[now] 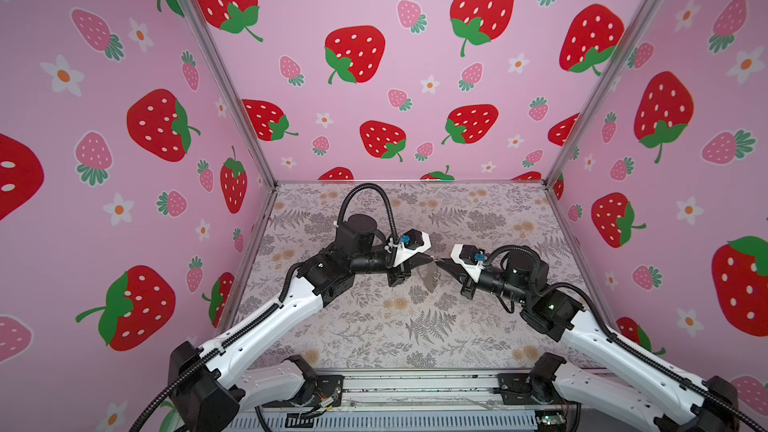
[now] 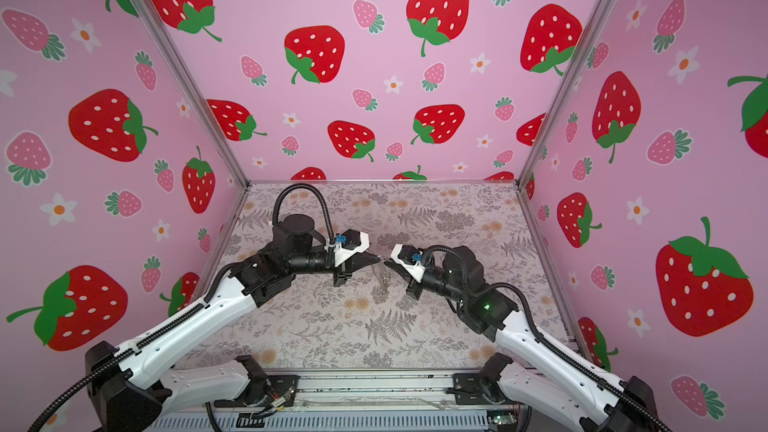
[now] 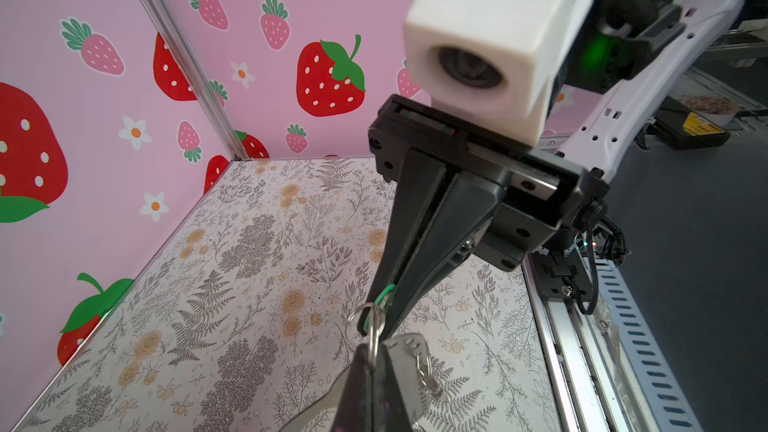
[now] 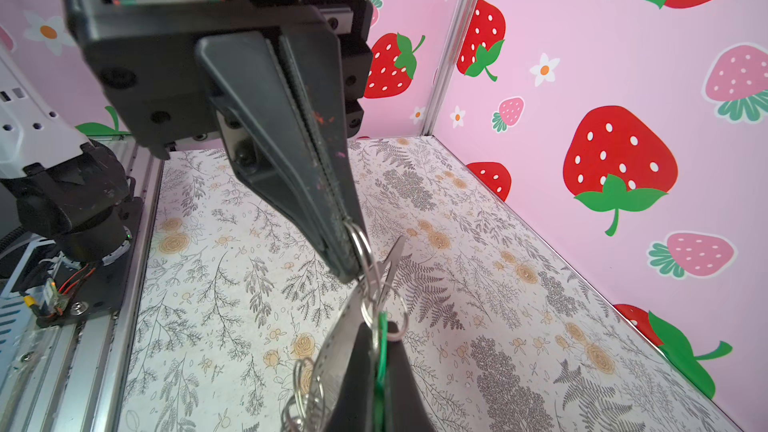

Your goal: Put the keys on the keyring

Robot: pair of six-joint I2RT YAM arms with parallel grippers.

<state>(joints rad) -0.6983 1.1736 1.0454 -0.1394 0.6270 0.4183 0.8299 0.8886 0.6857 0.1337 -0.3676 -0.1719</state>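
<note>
My two grippers meet tip to tip above the middle of the table in both top views. The left gripper (image 1: 430,258) (image 3: 373,349) is shut on a small metal ring (image 3: 374,332). The right gripper (image 1: 439,260) (image 4: 380,326) is shut on the keys' thin green tag (image 4: 381,340) (image 3: 384,293). The keyring (image 3: 409,357) (image 4: 340,347) looks like a grey stitched strap here. It hangs beneath the tips (image 1: 429,278) (image 2: 380,274), with more metal rings (image 4: 307,388) at its lower end. The strap's narrow end sticks out beside the left gripper's tip.
The floral table mat (image 1: 395,326) is walled on three sides by pink strawberry panels (image 1: 415,76). An aluminium rail (image 1: 415,388) with both arm bases runs along the near edge. Both grippers and the hanging strap are well above the mat.
</note>
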